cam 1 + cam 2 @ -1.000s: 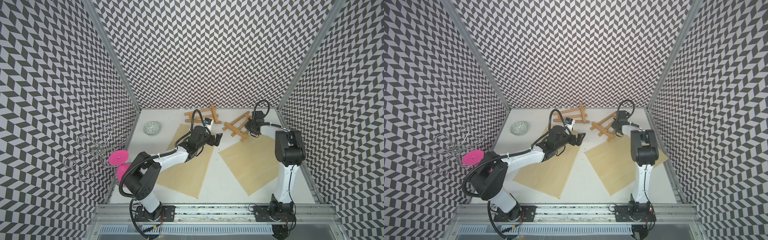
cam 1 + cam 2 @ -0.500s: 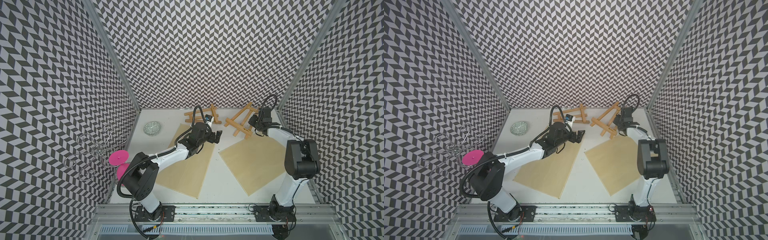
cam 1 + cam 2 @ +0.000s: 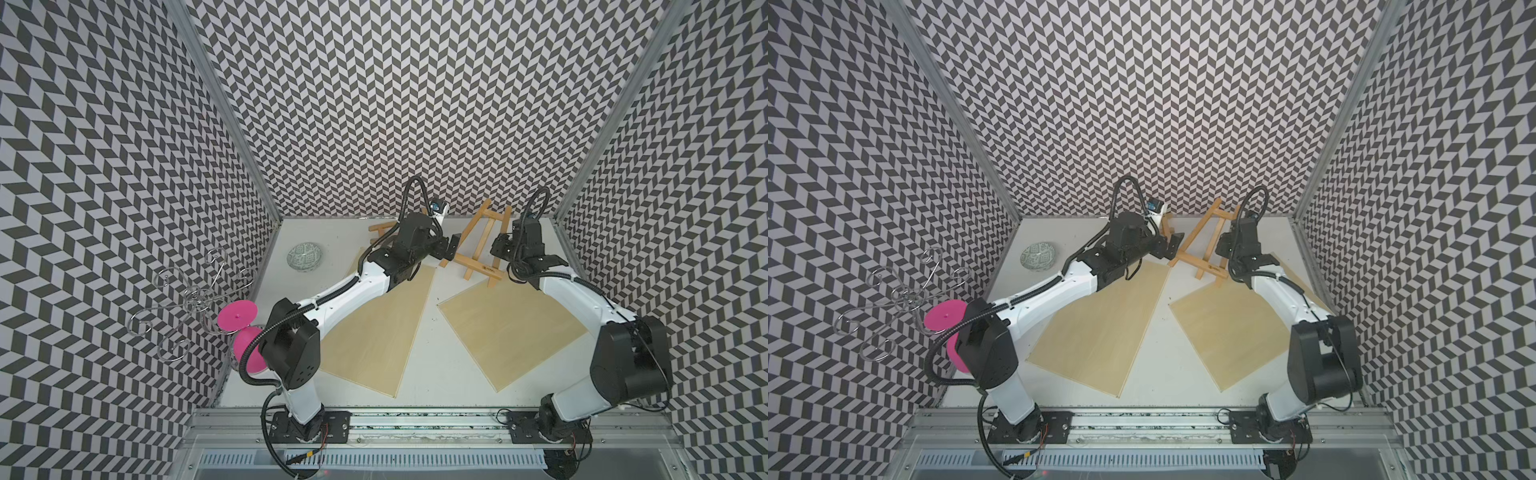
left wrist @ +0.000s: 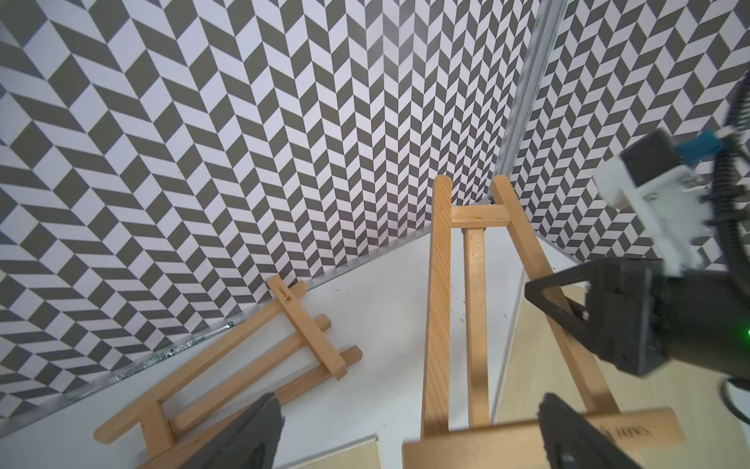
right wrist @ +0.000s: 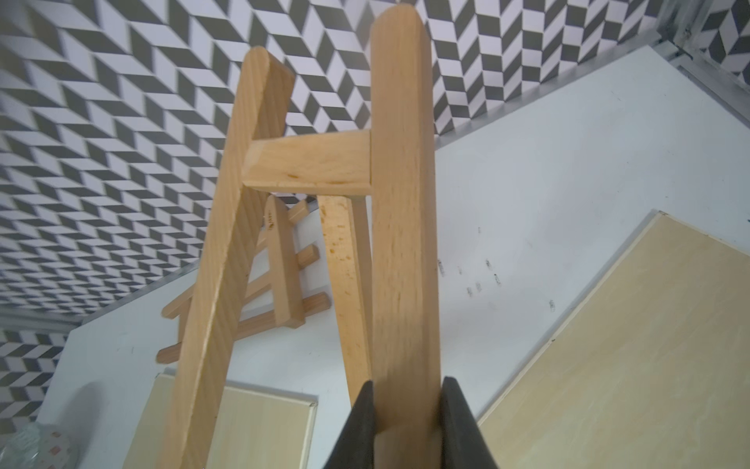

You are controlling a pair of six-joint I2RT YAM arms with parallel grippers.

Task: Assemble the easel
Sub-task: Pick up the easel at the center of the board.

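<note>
Right, nearest the rail a pale plywood board point(image 3: 374, 332) lay flat on the white worktop point(image 3: 432, 365), with a second board point(image 3: 511, 328) across a bare strip from it, and neither was in play.

Further in, here was the contest. The right arm's fingers point(image 5: 359, 426) were closed nearly together, pinching either face of one side rail point(image 5: 401, 243) of the light wooden A-frame easel point(image 3: 478, 241). They held it reared up off the flat, top end towards the chevron-patterned back wall point(image 3: 415, 124), ledge end low near the far corner of the second board. Whether its feet touched the worktop could not be told.

Opposite, the left arm's fingers point(image 4: 251, 434) were spread as wide as they go and held nothing. They sat just beside the lower end of the frame, by its front ledge point(image 4: 487, 442), and contact there could not be made out. Between the two rails the middle strut point(image 4: 475, 325) ran close along the frame.

Beyond all that, a second wooden easel point(image 4: 243, 345) lay flat at the foot of the back wall, untouched.

By my reading the step in hand was standing the frame up, roughly midway through the job. The next move looked to call for the empty fingers to take that strut and swing it out rearward as a prop while the pinching pair steadied the rail. A grip low on one rail invites twisting, so gently.
</note>
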